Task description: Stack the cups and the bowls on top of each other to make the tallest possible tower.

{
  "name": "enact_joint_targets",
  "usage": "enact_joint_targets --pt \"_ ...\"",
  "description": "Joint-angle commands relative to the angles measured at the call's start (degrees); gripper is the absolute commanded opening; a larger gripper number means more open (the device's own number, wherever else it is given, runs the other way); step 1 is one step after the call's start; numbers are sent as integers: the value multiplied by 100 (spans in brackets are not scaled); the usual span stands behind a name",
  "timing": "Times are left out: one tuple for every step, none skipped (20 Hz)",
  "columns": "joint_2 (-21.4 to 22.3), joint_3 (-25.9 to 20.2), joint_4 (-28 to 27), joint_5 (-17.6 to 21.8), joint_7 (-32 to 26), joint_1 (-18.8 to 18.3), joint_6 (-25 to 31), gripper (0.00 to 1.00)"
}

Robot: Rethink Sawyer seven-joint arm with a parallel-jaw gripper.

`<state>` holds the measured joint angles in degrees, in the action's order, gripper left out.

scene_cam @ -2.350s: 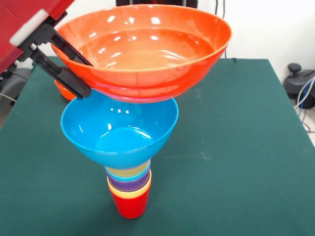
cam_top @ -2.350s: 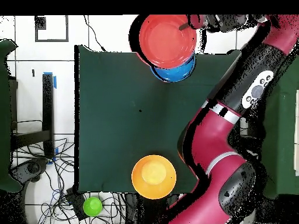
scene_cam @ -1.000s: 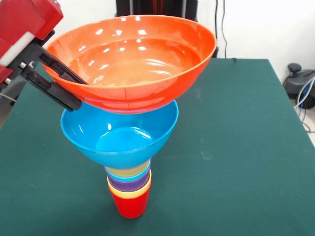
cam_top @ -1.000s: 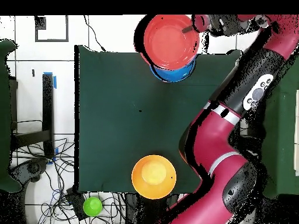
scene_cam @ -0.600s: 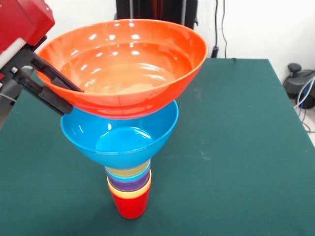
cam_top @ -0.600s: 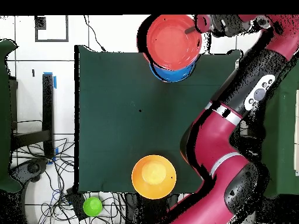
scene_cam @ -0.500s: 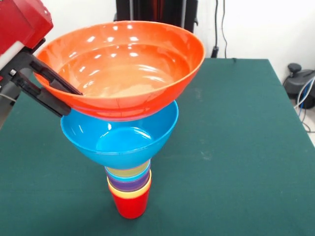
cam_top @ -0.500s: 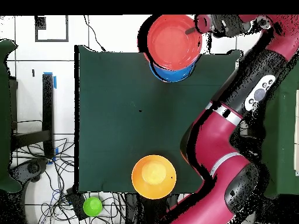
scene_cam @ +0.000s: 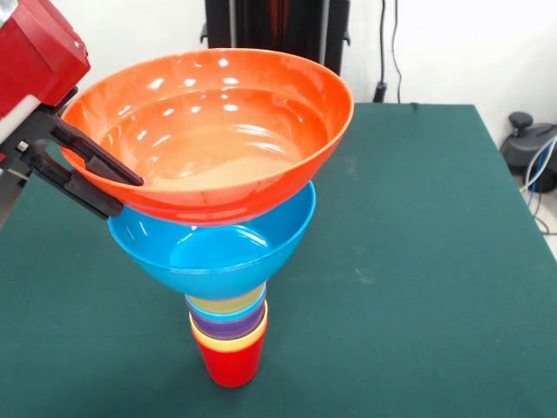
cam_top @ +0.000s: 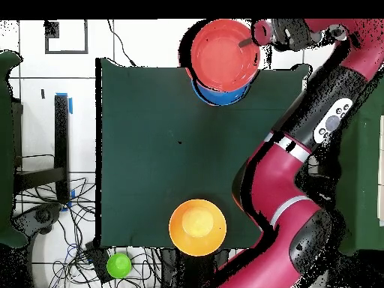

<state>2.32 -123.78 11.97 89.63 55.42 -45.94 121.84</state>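
A large orange bowl [scene_cam: 218, 131] hangs slightly tilted over the tower. My gripper [scene_cam: 126, 196] is shut on its left rim, with one black finger [scene_cam: 87, 150] inside the bowl and the other outside. The bowl's underside is level with the rim of the blue bowl [scene_cam: 218, 252]; I cannot tell whether they touch. The blue bowl sits on nested cups: pale yellow, blue, purple and yellow-orange in a red base cup [scene_cam: 231, 364]. In the overhead view the orange bowl [cam_top: 223, 52] covers most of the blue bowl [cam_top: 222, 95], with the gripper [cam_top: 251, 41] at its right rim.
A large yellow-orange bowl [cam_top: 197, 226] stands at the edge of the green table [cam_top: 150, 150] nearest the robot's base. A small green object [cam_top: 118, 265] lies off the table among cables. My arm [cam_top: 300, 142] runs along the table's right side.
The orange bowl has come down with the gripper and shifted left in the front view, closing the gap to the blue bowl. The tower has not moved.
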Motion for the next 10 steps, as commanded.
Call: enact_joint_targets --pt "14 282 -434 408 -1643 79 -63 0" --pt "12 297 -422 395 -1642 77 -68 0" --pt "13 293 -423 390 -1626 76 -76 0" --pt "15 290 -424 385 -1609 74 -84 0" --pt "11 291 -421 378 -1598 75 -103 0" --pt "11 282 -424 374 -1583 76 -113 0" --pt "13 286 -421 369 -1581 76 -123 0" --pt "17 240 -452 422 -1587 97 -133 0" --pt "20 228 -458 431 -1595 101 -137 0" --pt "22 243 -448 423 -1615 93 -136 0"
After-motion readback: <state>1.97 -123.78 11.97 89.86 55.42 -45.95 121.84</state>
